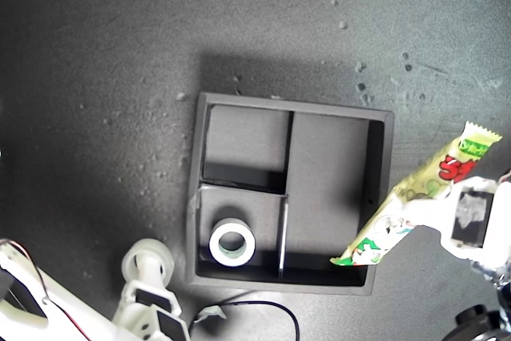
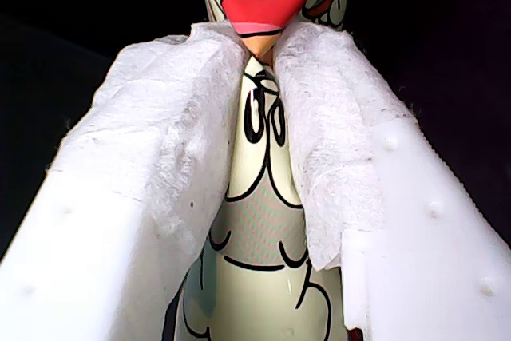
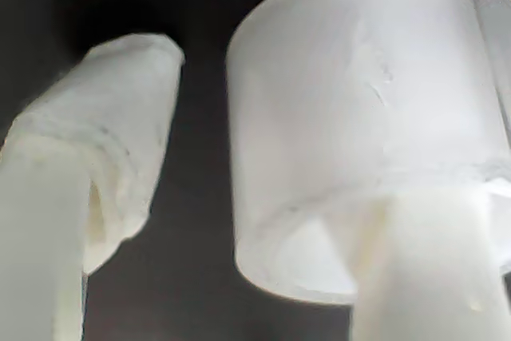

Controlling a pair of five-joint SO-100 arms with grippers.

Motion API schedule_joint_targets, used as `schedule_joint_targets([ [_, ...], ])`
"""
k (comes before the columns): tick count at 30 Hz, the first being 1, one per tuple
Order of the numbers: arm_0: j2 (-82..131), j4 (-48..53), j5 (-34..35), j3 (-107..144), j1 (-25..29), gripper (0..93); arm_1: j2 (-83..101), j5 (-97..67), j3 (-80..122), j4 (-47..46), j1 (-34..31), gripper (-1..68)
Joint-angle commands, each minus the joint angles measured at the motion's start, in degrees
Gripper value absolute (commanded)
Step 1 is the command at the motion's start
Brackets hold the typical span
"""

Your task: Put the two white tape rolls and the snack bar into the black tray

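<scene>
Risk first. My first gripper [image 2: 259, 45] has its jaws clamped on the snack bar [image 1: 415, 197] around mid-length, padded fingers [image 2: 184, 117] pressing flat on the wrapper. The bar hangs slanted across the black tray [image 1: 385, 157]. Its lower crimped end is over the corner of the long compartment, and the rest runs up and out over the wall on the exterior view's right. Judgement: let go like this and the bar would likely land propped on that wall, or tip outside. It is nearly as long as the compartment, so it needs turning in line with it first. The slick wrapper could also slide in the pads.

My second gripper [image 3: 207, 117] has its jaws apart. One tape roll [image 3: 359, 117] sits at one finger, seemingly threaded on it, and the other finger is clear of it. In the exterior view this roll [image 1: 148, 261] is outside the tray, just off its lower left corner. Judgement: carried loose like this, it could slip off during a swing.

Contents: the other tape roll [image 1: 232, 243] lies flat in the small compartment nearer that corner. The second small compartment holds nothing, and nothing rests in the long one.
</scene>
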Motion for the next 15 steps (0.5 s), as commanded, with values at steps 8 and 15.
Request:
schedule_joint_targets([
  [8, 14.0, 0.8, -1.0, 5.1, -0.2, 0.1, -3.3, -1.2, 3.3, -13.1, 0.6, -0.5],
  [15, 36.9, 0.8, 4.5, 21.2, -4.4, 0.1, -11.0, 0.6, 2.4, -16.1, 0.4, -0.4],
])
